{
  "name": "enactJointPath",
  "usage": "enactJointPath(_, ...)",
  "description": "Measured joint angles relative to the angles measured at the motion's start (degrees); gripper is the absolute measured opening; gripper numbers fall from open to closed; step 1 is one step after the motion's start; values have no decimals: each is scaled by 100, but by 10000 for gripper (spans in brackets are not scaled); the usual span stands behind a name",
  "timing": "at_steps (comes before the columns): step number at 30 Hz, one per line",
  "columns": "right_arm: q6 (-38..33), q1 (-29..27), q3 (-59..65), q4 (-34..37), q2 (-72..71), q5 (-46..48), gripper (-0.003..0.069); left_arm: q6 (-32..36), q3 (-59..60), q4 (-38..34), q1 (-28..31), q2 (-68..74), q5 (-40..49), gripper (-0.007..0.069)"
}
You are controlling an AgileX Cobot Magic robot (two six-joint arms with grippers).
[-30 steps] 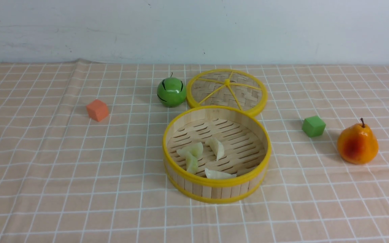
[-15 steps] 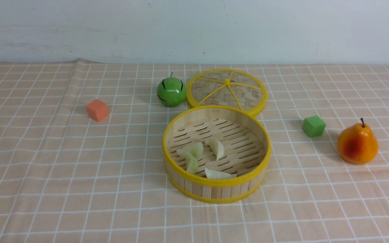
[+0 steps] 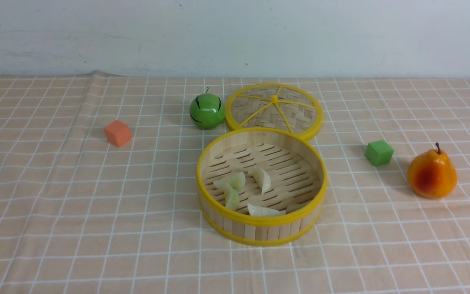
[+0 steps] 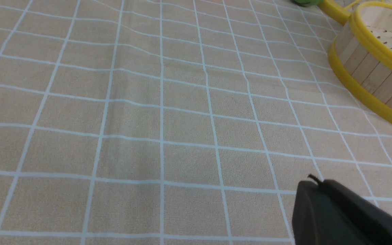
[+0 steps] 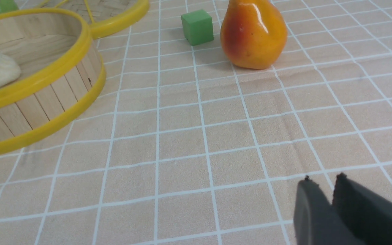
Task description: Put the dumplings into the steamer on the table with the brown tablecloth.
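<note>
We are seeing 4 dumplings (image 3: 261,179) lying variously angled in the centre steamer (image 3: 262,230), left gripper (image 4: 313,180) closed, right gripper (image 5: 323,180) slightly parted.

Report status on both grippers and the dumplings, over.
Left fingers shut, right fingers slightly parted, both empty. Four dumplings inside steamer. Lid behind steamer, not covering it; nothing blocking the top, over.

Sundries: two cubes, two fruits, one woven lid.
Orange cube (image 3: 118,133); glossy green fruit (image 3: 207,111), stemmed; round lid (image 3: 273,111), yellow-spoked; green cube (image 3: 379,153) near orange-red pear (image 3: 432,174), upright.
</note>
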Motion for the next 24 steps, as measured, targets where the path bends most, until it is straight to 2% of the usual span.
enactJointPath(24,0,0,0,6,0,0,125,0,0,0,0,0,0,-12)
